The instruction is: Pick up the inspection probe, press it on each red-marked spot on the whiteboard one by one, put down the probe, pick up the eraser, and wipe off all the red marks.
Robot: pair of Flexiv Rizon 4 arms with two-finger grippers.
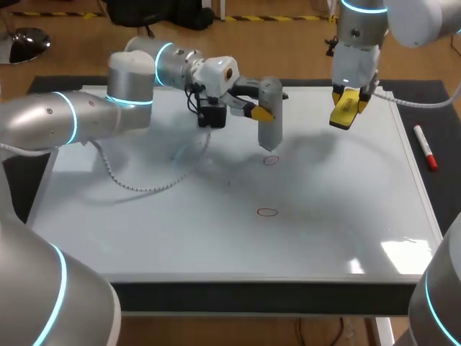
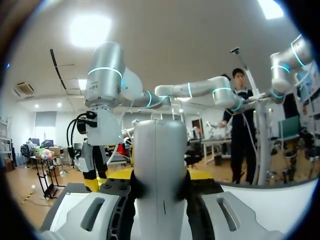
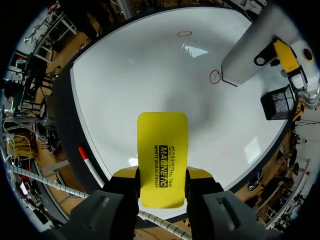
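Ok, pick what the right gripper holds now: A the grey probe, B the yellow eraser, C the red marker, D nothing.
B: the right gripper is shut on the yellow eraser from both sides; the grey probe is in the left gripper.

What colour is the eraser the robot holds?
Bright yellow with black lettering; the eraser in the right gripper shows best in the right wrist view.

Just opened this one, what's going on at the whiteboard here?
The left claw is shut on the gray inspection probe, held upright with its tip by the far red circle on the whiteboard; contact can't be confirmed. The right claw is shut on the yellow eraser, held above the board. The near red circle is also unwiped.
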